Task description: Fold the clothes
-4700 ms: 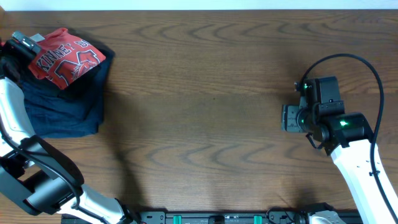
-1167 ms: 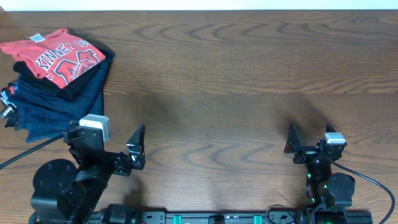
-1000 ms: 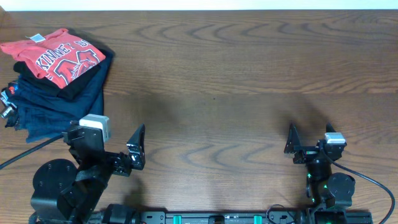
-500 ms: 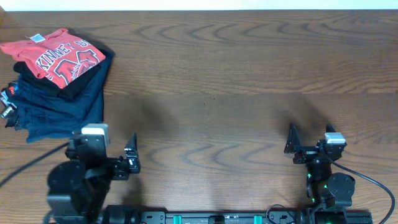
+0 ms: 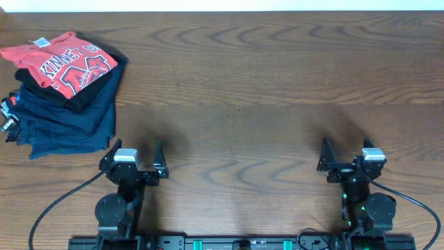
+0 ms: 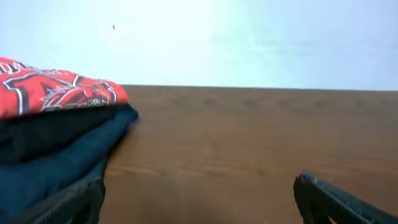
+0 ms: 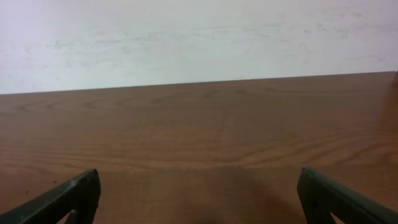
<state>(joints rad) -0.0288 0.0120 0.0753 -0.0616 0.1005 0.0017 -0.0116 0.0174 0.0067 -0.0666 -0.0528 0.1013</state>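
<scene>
Shirt [image 5: 66, 62] lies folded, print up, on top of the dark stack [image 5: 66, 121]. Left tool [image 5: 133, 157] sits close on the stack's near side, not touching. Right tool [image 5: 345, 161] is well off to the stack's right. Both gape wide, holding nothing. Fold looks done, I judge. For parking: rest raised well above the surface [image 5: 263, 83] and swing nothing toward the stack.

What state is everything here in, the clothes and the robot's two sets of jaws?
Red T-shirt: folded, lying on top, print up.
Black garment: folded, under the red T-shirt.
Navy garments: folded, at the bottom, on the table.
Left jaws: open, empty, touching no clothes.
Right jaws: open, empty, far from the clothes.
</scene>
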